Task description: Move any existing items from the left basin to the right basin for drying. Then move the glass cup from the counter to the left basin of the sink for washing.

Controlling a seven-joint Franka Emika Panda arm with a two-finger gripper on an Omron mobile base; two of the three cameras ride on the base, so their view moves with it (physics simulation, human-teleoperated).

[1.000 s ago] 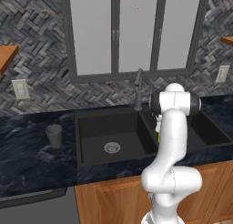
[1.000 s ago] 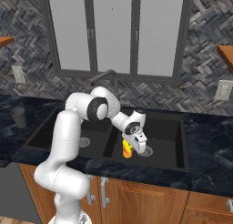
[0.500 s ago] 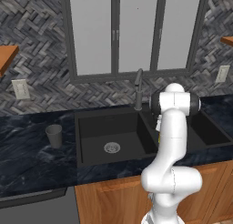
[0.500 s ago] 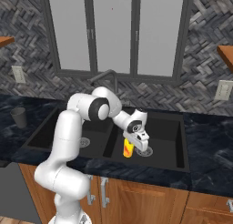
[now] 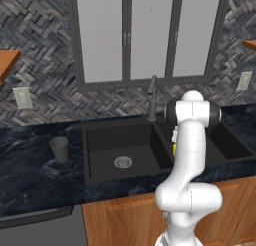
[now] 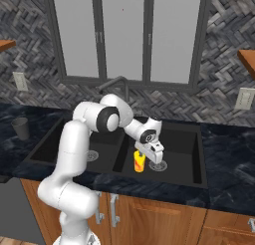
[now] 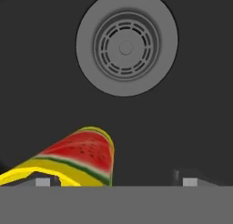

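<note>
The yellow container (image 6: pixel 139 162), with a red melon slice printed on it, stands on the floor of the right basin (image 6: pixel 184 144) beside its silver drain (image 7: pixel 126 48). My gripper (image 6: pixel 146 156) hangs low in that basin just over the container, open. In the hand view one fingertip (image 7: pixel 43 181) sits by the container and the other fingertip (image 7: pixel 190 181) stands far off it. The left basin (image 5: pixel 105 140) holds just its drain (image 5: pixel 123 162). The grey glass cup (image 5: pixel 59 149) stands upright on the counter (image 5: pixel 30 175) left of the sink.
The slim dark faucet (image 5: pixel 152 97) rises behind the divider between the basins. My arm reaches over the divider (image 6: pixel 122 152) into the right basin. A window and a herringbone tiled wall back the counter. Wooden cabinets (image 6: pixel 149 214) sit below.
The jaws are wide open above the yellow container, which still rests on the right basin's floor. The arm has barely moved.
</note>
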